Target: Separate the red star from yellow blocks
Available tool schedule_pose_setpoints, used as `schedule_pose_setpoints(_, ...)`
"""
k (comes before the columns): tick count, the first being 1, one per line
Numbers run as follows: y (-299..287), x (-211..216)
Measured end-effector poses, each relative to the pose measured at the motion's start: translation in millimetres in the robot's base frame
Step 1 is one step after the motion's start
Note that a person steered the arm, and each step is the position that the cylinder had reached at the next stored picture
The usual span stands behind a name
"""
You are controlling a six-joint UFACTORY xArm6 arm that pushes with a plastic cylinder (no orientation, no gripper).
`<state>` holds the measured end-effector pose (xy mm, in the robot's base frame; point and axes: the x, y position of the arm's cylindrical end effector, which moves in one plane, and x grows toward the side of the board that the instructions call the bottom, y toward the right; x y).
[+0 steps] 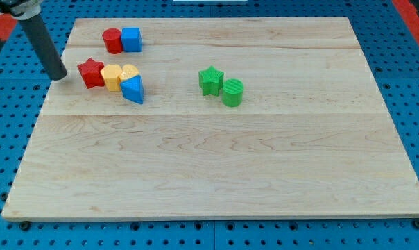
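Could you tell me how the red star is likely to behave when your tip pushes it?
The red star looks rigid and squat, so it probably slides, not tips. Its points may make it rotate. Touching a yellow block, it could drag that along; my tip sits left.

You've got the red star (pixel 91 72) lying flat in the upper left of the frame, near the desk's left edge. Its right side touches the first of two yellow blocks (pixel 112 77), six-sided by the look of it. Second yellow block (pixel 130 71), rounded top, sits pressed against that one's right side.
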<state>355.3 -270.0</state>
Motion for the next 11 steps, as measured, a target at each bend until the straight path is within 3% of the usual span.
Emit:
schedule_pose_setpoints(2, 63, 24)
schedule_pose_setpoints(3, 7, 24)
schedule_pose_setpoints(4, 14, 3)
schedule_pose_setpoints(5, 45, -9)
schedule_pose_setpoints(6, 133, 1)
schedule_pose_setpoints(8, 164, 14)
schedule_pose_setpoints(9, 232, 26)
schedule_pose_setpoints(10, 161, 27)
schedule_pose_setpoints(11, 140, 57)
